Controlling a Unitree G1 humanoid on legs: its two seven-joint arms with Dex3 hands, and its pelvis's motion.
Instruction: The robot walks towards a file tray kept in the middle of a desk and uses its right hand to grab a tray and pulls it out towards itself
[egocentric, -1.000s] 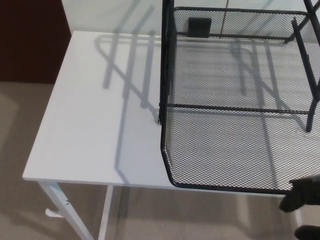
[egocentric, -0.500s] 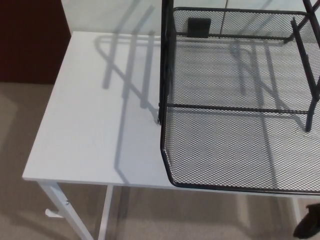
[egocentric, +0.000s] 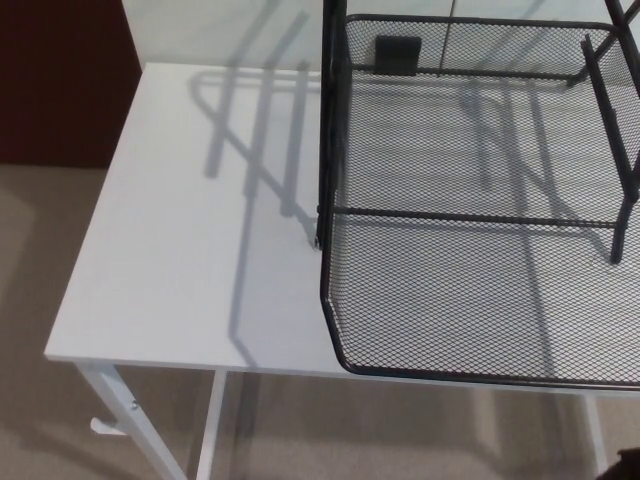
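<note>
A black mesh tray sits on the white desk, pulled forward so that its front rim reaches the near edge of the desk, with the front left corner cut at an angle. Behind it stands the black file rack, whose upright posts rise at the tray's left side and again at the far right (where two slanted bars cross the picture's edge). A thin crossbar runs left to right over the mesh about halfway back. A small black tab is fixed on the rear mesh wall. The rack throws long grey shadows across the bare left part of the desk. White legs hold up the desk at the near left corner, and beige carpet lies below and to the left; a dark red-brown surface fills the upper left. Only a dark sliver shows at the bottom right corner, too little to tell whether it is the right hand or how its fingers stand. The left hand does not show.
</note>
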